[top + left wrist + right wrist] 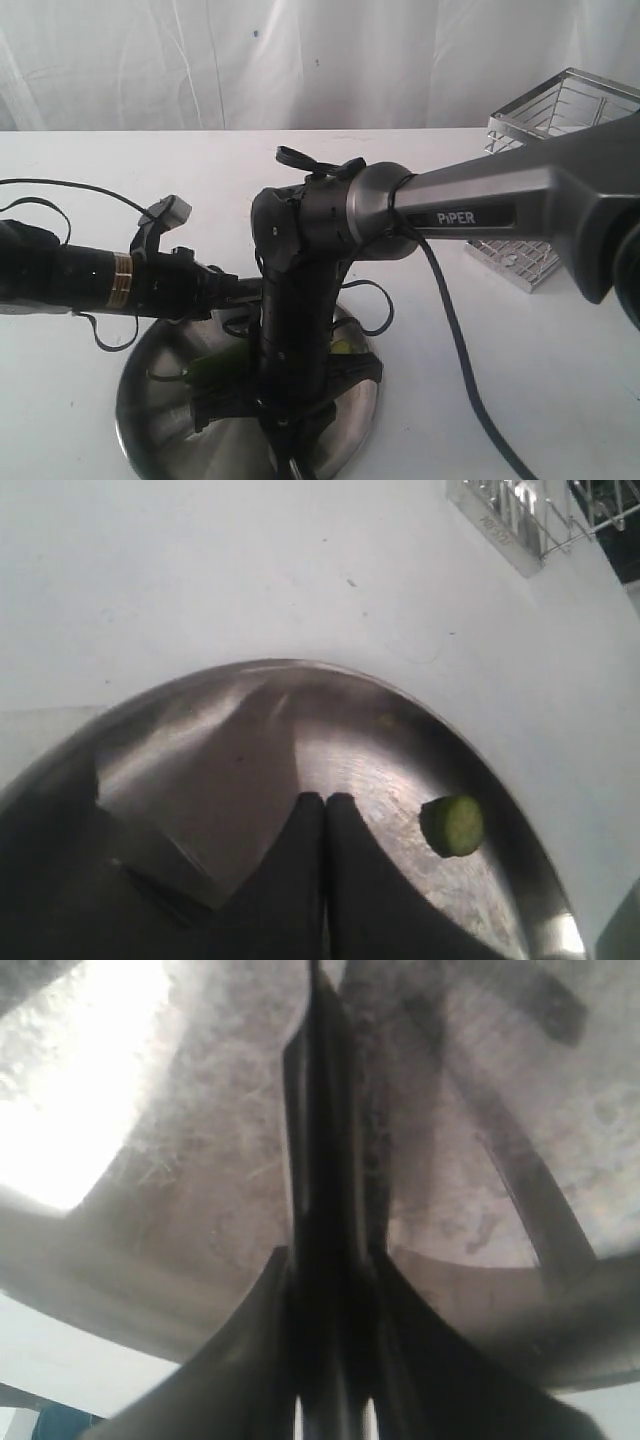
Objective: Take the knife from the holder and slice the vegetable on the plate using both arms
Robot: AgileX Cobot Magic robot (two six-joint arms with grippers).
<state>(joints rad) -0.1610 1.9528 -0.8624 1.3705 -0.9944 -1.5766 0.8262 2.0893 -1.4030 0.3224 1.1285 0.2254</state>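
The steel plate [150, 400] lies at the front centre of the table, and both arms meet over it. In the right wrist view my right gripper [330, 1255] is shut on the knife [320, 1140], whose dark handle and edge-on blade point down at the plate [200, 1160]. My left gripper [325, 802] hovers low over the plate [250, 730], its fingers pressed together with nothing showing between them. A cut green round of the vegetable [455, 825] lies beside it. A green piece [215, 368] shows under the arms; the rest is hidden.
The wire holder [560, 120] stands at the back right of the white table, also seen as the holder [520, 520] in the left wrist view. The grey PIPER link [480, 200] spans the table from the right. A black cable [455, 340] trails beside the plate.
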